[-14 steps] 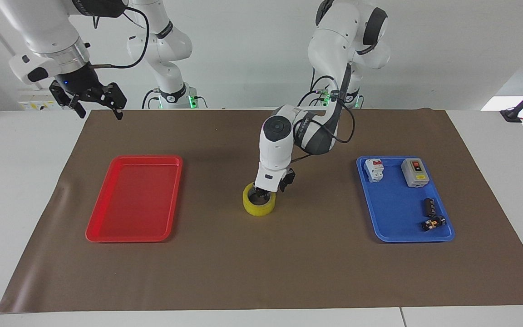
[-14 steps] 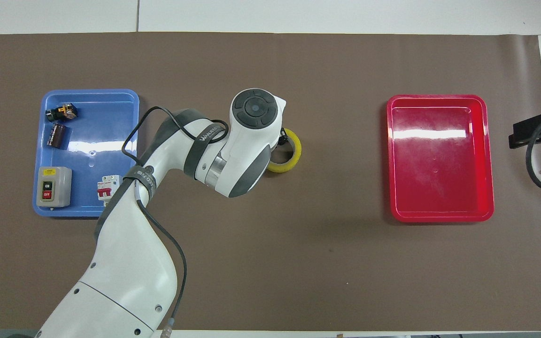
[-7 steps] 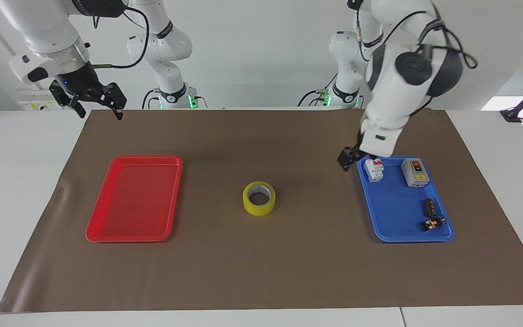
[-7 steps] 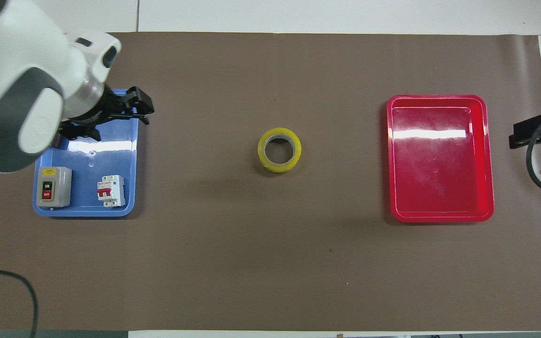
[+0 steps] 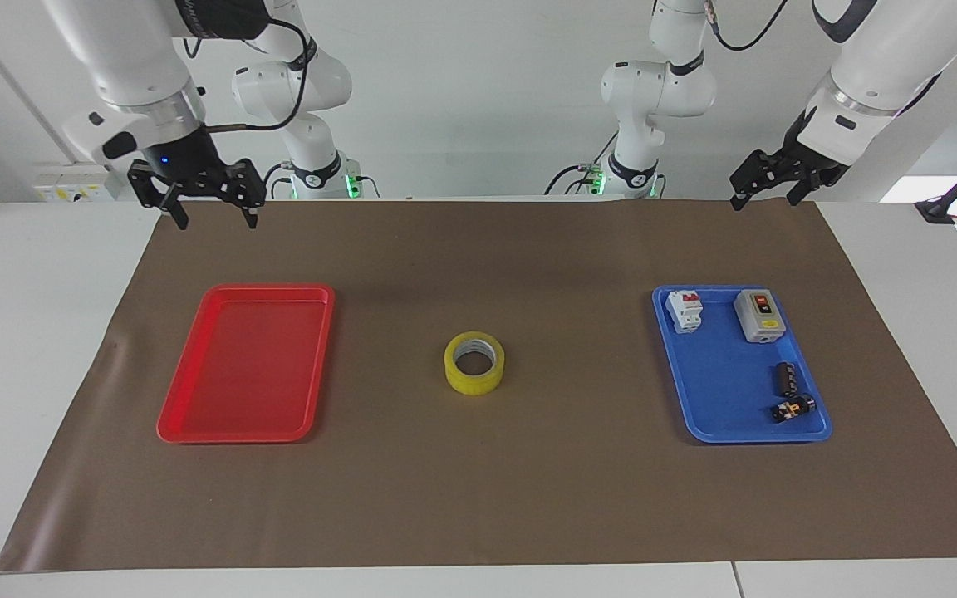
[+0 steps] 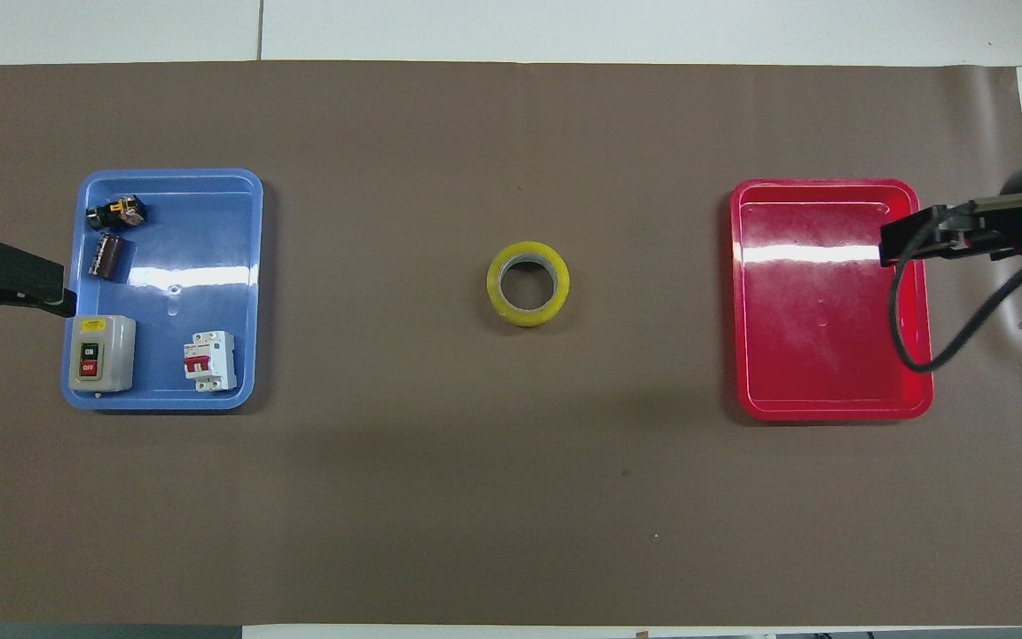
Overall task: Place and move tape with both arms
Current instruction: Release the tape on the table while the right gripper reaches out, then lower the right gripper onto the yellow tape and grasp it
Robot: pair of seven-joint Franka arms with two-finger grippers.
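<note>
Right gripper (image 5: pixel 208 203) is hanging raised over the red tray, fingers spread apart, holding nothing. Red tray (image 5: pixel 196 428) is sitting toward the right arm's end. The tape (image 5: pixel 474 363) is lying flat on the mat at mid-table, between the two trays, touched by neither gripper. Blue tray (image 5: pixel 715 374) is carrying a breaker (image 5: pixel 684 311), a switch box (image 5: pixel 758 315) and two small parts. Left gripper (image 5: pixel 782 176) is hanging raised over the mat's edge, jaws parted, empty.
</note>
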